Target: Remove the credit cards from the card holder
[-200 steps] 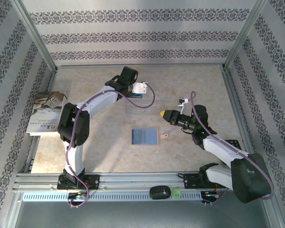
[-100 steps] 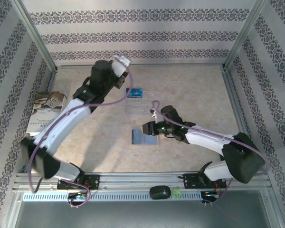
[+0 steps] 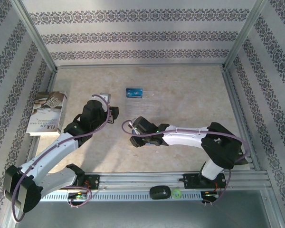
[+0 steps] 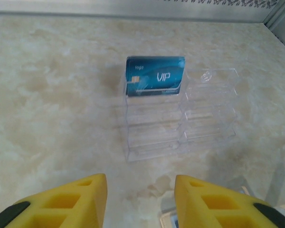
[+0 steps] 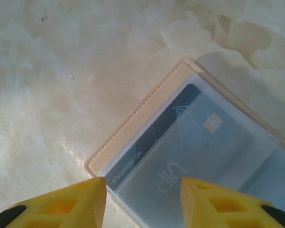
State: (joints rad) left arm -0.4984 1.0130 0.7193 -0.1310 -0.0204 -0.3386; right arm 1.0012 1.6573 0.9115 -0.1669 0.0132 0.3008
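L wrist: blue card [image 4: 155,76] upright in clear tray [image 4: 209,111]; left gripper [image 4: 140,190] jaws apart, empty
R wrist: dark card [image 5: 180,123] under card holder [image 5: 135,118] sleeve; right gripper [image 5: 142,187] jaws apart

The left end effector [image 4: 140,202] and right end effector [image 5: 141,202] have jaws parted. Only the right arm extends low; it reaches leftward.

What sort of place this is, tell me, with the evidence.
Probably a robot test cell: left arm and right arm bolted to a metal rail, patterned walls boxing in the table, staged props like a clear tray.
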